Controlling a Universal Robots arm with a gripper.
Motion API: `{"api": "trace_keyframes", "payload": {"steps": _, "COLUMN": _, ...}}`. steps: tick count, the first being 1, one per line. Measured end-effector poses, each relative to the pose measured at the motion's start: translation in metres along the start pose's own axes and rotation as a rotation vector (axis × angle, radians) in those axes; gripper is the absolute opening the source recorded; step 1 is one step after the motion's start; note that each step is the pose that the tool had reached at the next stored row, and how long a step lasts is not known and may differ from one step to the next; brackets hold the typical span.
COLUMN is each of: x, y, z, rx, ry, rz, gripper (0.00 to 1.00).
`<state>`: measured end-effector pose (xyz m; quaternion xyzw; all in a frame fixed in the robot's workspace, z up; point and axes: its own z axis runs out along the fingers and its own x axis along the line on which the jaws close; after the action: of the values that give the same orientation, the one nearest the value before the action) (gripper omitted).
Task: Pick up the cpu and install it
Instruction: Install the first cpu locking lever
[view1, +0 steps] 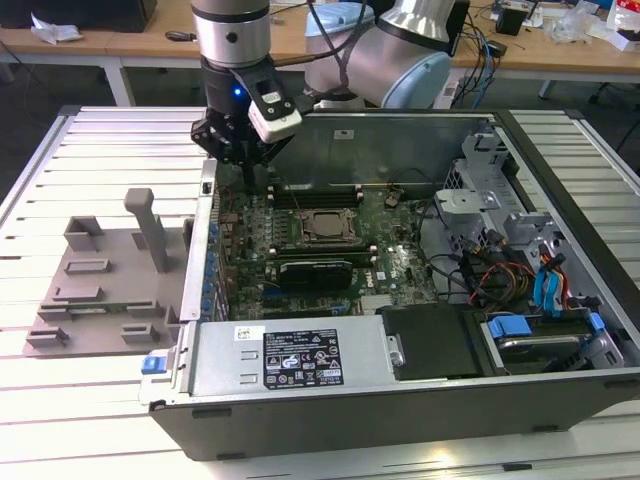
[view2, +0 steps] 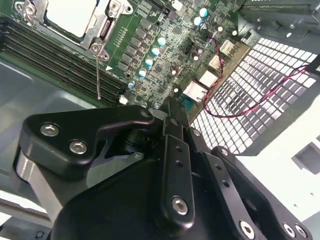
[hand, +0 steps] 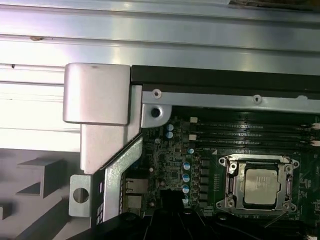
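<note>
First wrist view showed you the cpu (hand: 260, 186) seated in its socket frame (hand: 258, 162), wholly in view. Your pincer (view1: 248, 172) hung over the motherboard's (view1: 400, 262) corner, empty, fingers together.

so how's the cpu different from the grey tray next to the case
The cpu is a small, flat, pale silver square; the grey tray is far larger, with raised blocks and an upright post. The cpu sits in its socket on the motherboard inside the case; the tray lies outside on the slatted table. Both lie flat.
</note>
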<state>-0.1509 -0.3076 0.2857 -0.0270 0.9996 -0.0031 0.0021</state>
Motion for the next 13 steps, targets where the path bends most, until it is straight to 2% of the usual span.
{"api": "trace_keyframes", "payload": {"steps": 1, "x": -0.0083, "y": -0.0004, "z": 0.0002, "rx": -0.0002, "ry": 0.0019, "rz": 0.0, "gripper": 0.11}}
{"api": "trace_keyframes", "payload": {"steps": 2, "x": -0.0133, "y": -0.0006, "z": 0.0008, "rx": -0.0005, "ry": 0.0034, "rz": 0.0, "gripper": 0.11}}
{"api": "trace_keyframes", "payload": {"steps": 3, "x": -0.0153, "y": -0.0001, "z": 0.0018, "rx": -0.0006, "ry": 0.0049, "rz": 0.0, "gripper": 0.11}}
{"api": "trace_keyframes", "payload": {"steps": 5, "x": -0.0222, "y": 0.0035, "z": 0.0046, "rx": -0.0028, "ry": 0.0077, "rz": -0.001, "gripper": 0.11}}
{"api": "trace_keyframes", "payload": {"steps": 6, "x": -0.0312, "y": 0.0063, "z": 0.0072, "rx": -0.003, "ry": 0.0112, "rz": -0.001, "gripper": 0.11}}
{"api": "trace_keyframes", "payload": {"steps": 7, "x": -0.0361, "y": 0.0103, "z": 0.0102, "rx": -0.0031, "ry": 0.0129, "rz": -0.002, "gripper": 0.11}}
{"api": "trace_keyframes", "payload": {"steps": 9, "x": -0.0367, "y": 0.0197, "z": 0.0143, "rx": -0.004, "ry": 0.0129, "rz": -0.006, "gripper": 0.11}}
{"api": "trace_keyframes", "payload": {"steps": 13, "x": -0.0492, "y": 0.0212, "z": 0.0189, "rx": -0.0042, "ry": 0.0161, "rz": -0.009, "gripper": 0.11}}
